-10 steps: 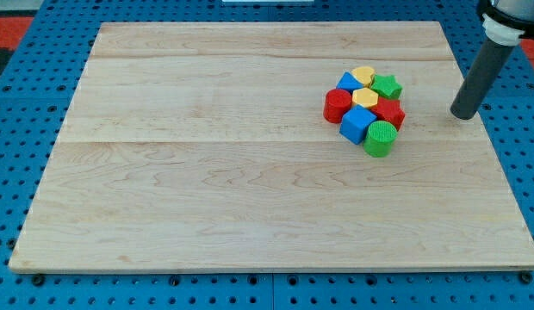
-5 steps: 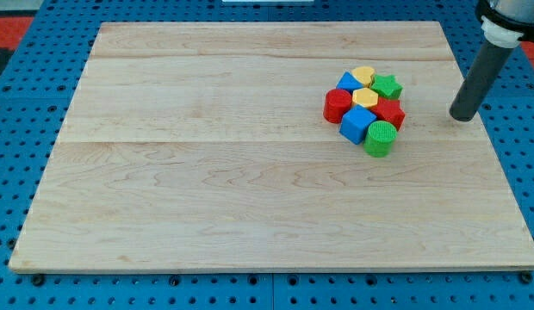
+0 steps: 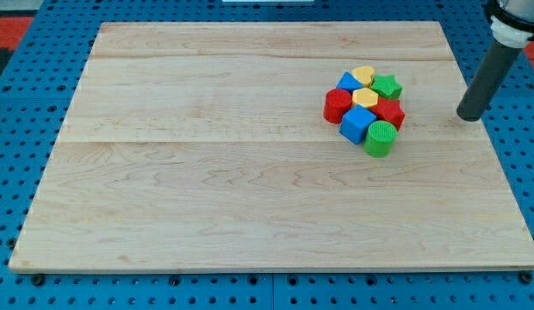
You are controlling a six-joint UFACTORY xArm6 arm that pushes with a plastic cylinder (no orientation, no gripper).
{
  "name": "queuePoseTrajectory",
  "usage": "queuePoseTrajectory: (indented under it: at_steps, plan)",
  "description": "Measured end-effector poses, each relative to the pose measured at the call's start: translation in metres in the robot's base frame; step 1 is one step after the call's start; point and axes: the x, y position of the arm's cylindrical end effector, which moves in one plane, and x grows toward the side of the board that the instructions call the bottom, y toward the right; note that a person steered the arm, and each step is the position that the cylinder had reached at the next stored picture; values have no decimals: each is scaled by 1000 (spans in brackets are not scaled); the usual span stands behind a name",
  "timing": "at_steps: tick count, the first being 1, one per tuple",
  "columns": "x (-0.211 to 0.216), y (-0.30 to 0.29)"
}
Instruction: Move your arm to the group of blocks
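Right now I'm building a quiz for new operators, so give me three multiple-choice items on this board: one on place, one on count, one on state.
1. Where is my tip relative to the group of blocks?
A. to the view's right of it
B. to the view's left of it
C. in the middle of it

2. How many green blocks are in the group?
A. none
B. two
C. four

3. Is my tip touching any block?
A. yes, the red ones
B. yes, a blue one
C. no, it stands apart

Answers:
1 A: bare board lies between the tip and the cluster on its left.
2 B: the green star and the green cylinder.
3 C: a clear gap separates it from the nearest block, the red block.
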Motion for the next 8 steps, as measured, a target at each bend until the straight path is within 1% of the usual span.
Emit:
queuePoseTrajectory:
  at_steps: [3, 6, 8]
  plan:
    - [0, -7]
    - [0, -39]
    - [0, -41]
